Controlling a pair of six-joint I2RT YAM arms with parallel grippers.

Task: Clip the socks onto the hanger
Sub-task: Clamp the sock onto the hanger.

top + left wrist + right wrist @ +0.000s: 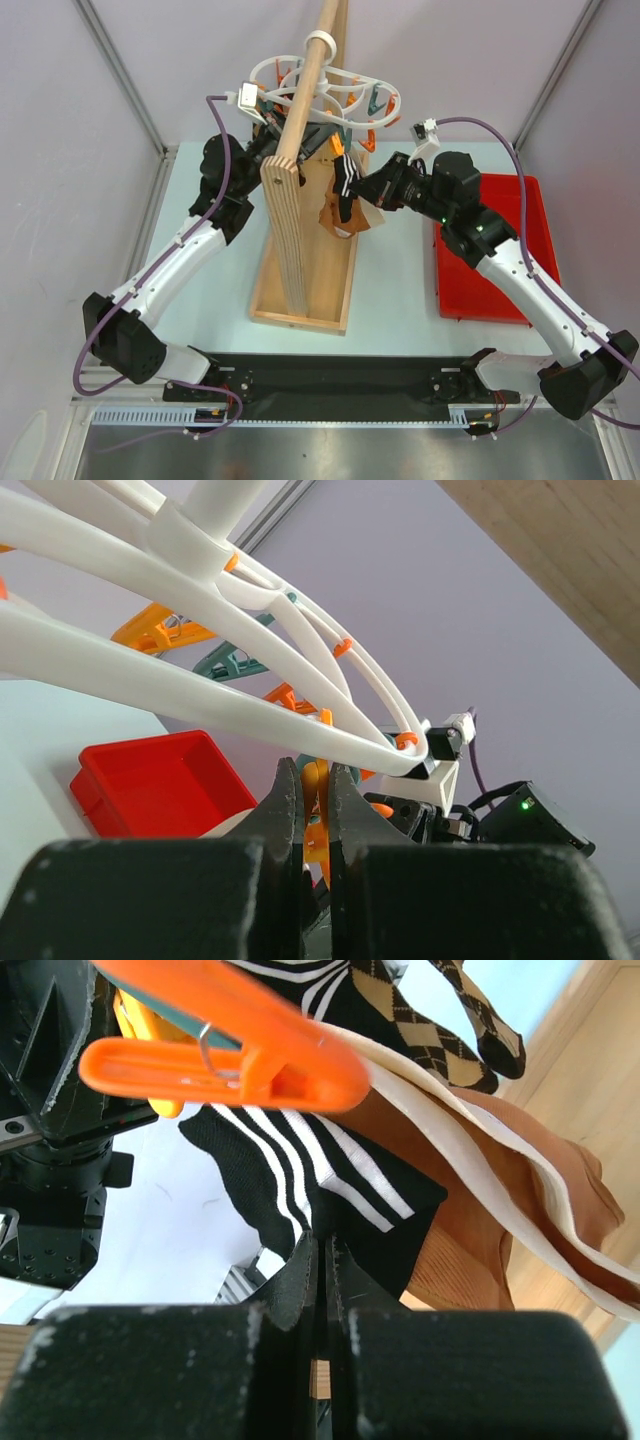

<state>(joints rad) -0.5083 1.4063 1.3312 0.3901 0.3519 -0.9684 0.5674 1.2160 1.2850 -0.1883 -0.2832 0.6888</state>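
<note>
Clamped shut, the right gripper (322, 1248) pinches the side of the black striped sock (300, 1160), just to the right of the wooden pole stand (300, 230). On the stand's left side the left gripper (314, 775) is closed too, squeezing an orange peg (316, 815) between its fingers, right under the rim of the hanger (150, 670), which hooks over the top of the stand's pole.

Out from the right gripper, the argyle sock (440, 1010) and the tan sock (500, 1220) hang bunched against the striped one, all beside the stand's upright. Whether any of them is already bitten by a peg I cannot tell. Another peg (220, 1055) hangs just above the striped sock. Further right of the stand sits a red tray (500, 250).

These socks look light, limp and floppy, so I would expect them to sag and fold wherever they are not held. The best hold seems to be a flat edge near the cuff, offered as a thin layer to the peg's mouth. That peg looks stiff and springy, and the hanger will probably swing when nudged.
</note>
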